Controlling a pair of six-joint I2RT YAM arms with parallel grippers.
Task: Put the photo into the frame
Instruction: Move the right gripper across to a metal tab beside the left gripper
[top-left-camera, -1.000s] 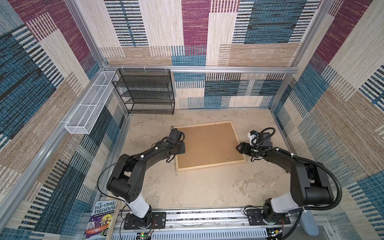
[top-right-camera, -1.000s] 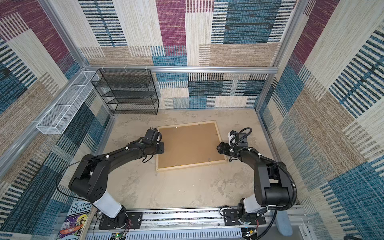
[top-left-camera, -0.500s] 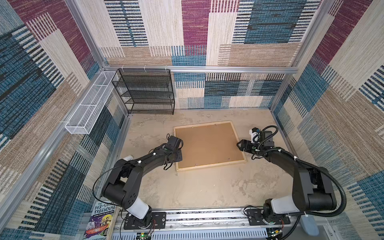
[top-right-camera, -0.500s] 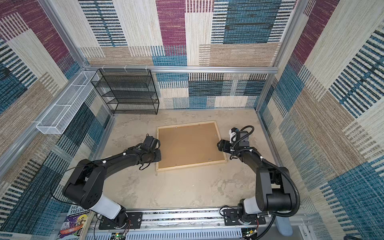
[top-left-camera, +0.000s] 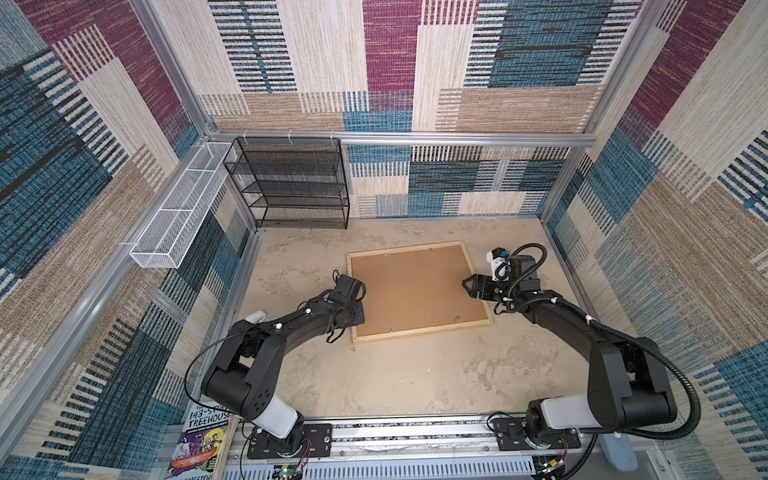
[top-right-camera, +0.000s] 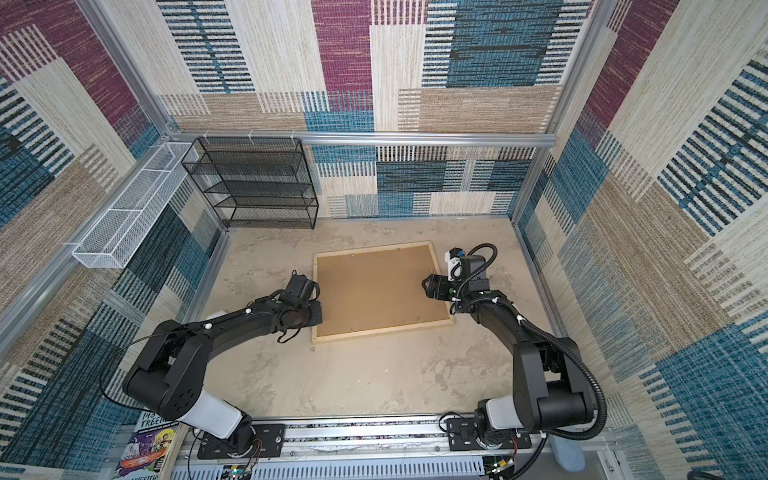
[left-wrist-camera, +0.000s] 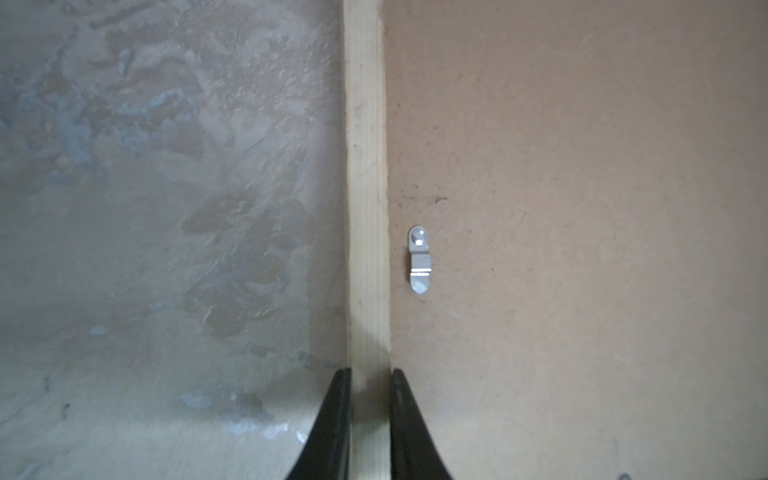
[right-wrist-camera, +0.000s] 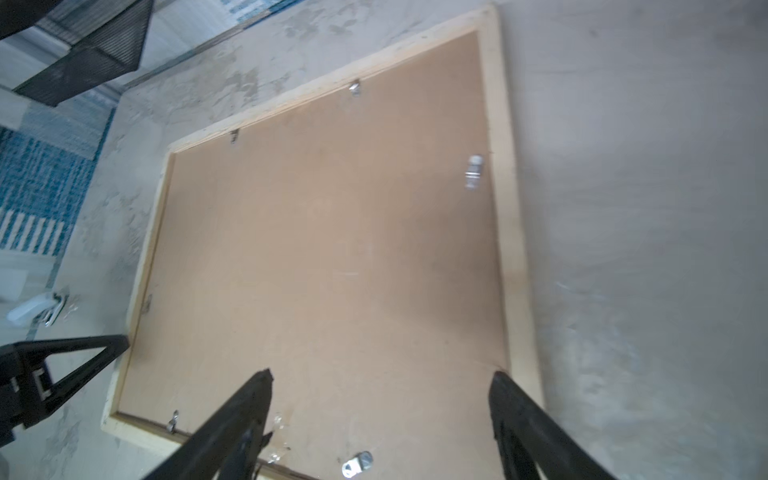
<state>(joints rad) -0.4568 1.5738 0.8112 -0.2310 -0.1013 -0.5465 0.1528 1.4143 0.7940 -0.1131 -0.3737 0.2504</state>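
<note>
A: Left arm?
B: Stretched low and forward; left gripper (left-wrist-camera: 370, 372) narrowed onto the left strip of the pale wooden rectangular frame (top-left-camera: 419, 331), lying back-up on the mottled beige table (top-left-camera: 395, 374)
A: Right arm?
B: Elbow bent; right gripper (right-wrist-camera: 381, 376) spread wide, empty, above the frame's right edge and flat brown backing board (top-left-camera: 415, 286)

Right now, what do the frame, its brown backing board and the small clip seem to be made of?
The frame: pale bare wood, with straight grain lines. The backing board: probably brown fibreboard, matte, speckled, without grain. The clip: silver metal, by its bright glints.
</note>
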